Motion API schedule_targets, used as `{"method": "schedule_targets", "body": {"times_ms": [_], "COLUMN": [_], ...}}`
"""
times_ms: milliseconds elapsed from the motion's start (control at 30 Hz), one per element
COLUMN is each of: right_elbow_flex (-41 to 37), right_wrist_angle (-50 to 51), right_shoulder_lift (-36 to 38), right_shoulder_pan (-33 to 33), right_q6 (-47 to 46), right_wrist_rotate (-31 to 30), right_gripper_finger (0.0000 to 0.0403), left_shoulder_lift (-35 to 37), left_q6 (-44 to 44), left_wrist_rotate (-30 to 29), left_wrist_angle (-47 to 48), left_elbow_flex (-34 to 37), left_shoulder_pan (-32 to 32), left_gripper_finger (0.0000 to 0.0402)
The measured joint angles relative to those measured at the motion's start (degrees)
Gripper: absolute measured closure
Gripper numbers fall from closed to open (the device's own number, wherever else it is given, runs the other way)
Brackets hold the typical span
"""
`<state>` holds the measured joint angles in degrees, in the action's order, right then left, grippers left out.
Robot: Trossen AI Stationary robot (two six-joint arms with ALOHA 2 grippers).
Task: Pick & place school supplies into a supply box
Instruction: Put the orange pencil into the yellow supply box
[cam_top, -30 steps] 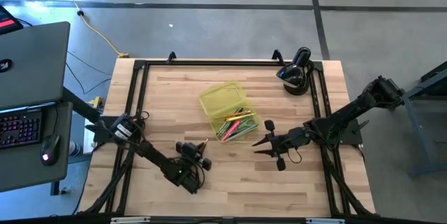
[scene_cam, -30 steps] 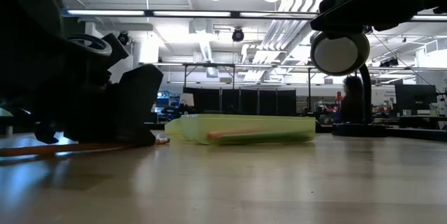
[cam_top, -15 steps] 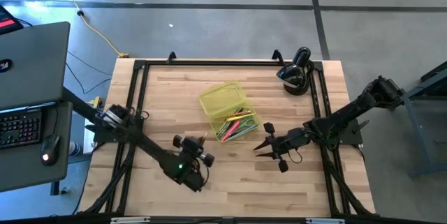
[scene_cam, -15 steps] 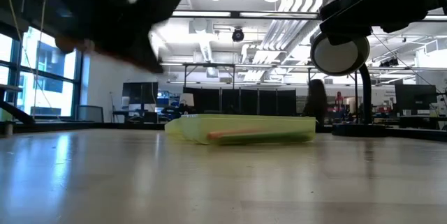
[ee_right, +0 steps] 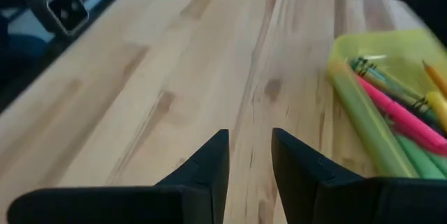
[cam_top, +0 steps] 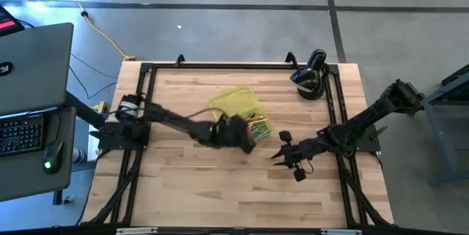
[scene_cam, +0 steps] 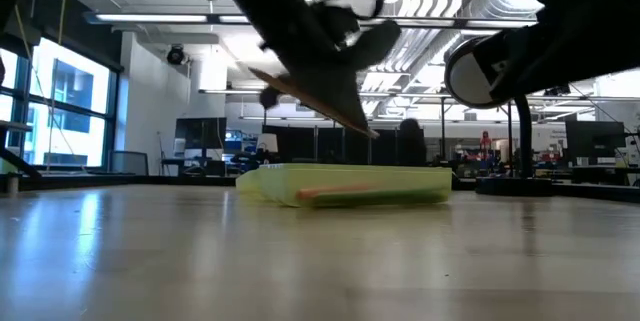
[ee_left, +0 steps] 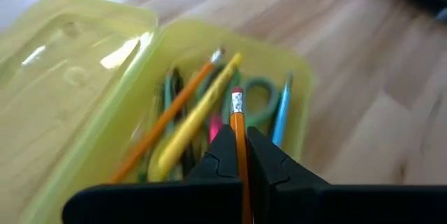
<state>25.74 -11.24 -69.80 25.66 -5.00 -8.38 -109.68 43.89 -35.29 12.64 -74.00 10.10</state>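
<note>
Pencil held over the open box

The yellow-green box (ee_left: 293,77) on the table (cam_top: 190,198) holds pens, pencils and green scissors (ee_left: 260,97). The left claw (ee_left: 239,155) is clamped on an orange pencil (ee_left: 239,123), eraser end pointing out over the box, tilted in the low view. The right claw (ee_right: 250,155) waits beside the box, fingers apart, empty.

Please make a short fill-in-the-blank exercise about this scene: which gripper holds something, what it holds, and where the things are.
1. The left gripper is shut on an orange ____ with an eraser tip.
2. The translucent yellow-green plastic supply box lies with its lid ____.
3. The right gripper is open and holds ____.
4. The small green-handled scissors lie ____ the box.

Missing words: pencil; open; nothing; inside
</note>
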Motion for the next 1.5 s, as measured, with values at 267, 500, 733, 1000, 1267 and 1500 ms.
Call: {"method": "schedule_targets", "body": {"times_ms": [267,500,733,1000,1267,1500], "right_elbow_flex": [0.0,0.0,0.0,0.0,0.0,0.0], "right_wrist_angle": [0.9,1.1,1.2,1.4,1.8,2.1], "right_shoulder_lift": [0.0,0.0,0.0,0.0,0.0,0.0], "right_shoulder_pan": [-0.2,-1.0,-2.2,-2.5,-2.5,-2.5], "right_q6": [4.0,4.1,4.0,4.0,4.0,4.0], "right_wrist_rotate": [-0.3,-1.1,-1.1,-1.1,-1.1,-1.1], "right_gripper_finger": [0.0315,0.0315,0.0315,0.0316,0.0316,0.0316], "left_shoulder_lift": [-5.9,-8.4,-7.3,-3.1,-1.0,-1.0], "left_q6": [-5.0,-4.3,-6.4,-6.6,-3.8,-1.4], "left_wrist_rotate": [12.6,15.1,14.2,17.1,21.4,20.9], "left_wrist_angle": [-10.6,-11.9,-11.9,-7.9,3.7,12.3], "left_elbow_flex": [-0.1,0.0,0.0,-0.1,-0.1,-0.1], "left_shoulder_pan": [-8.0,-9.0,-9.1,-9.3,-7.5,-2.6], "left_gripper_finger": [0.0359,0.0262,0.0209,0.02,0.0204,0.0264]}}
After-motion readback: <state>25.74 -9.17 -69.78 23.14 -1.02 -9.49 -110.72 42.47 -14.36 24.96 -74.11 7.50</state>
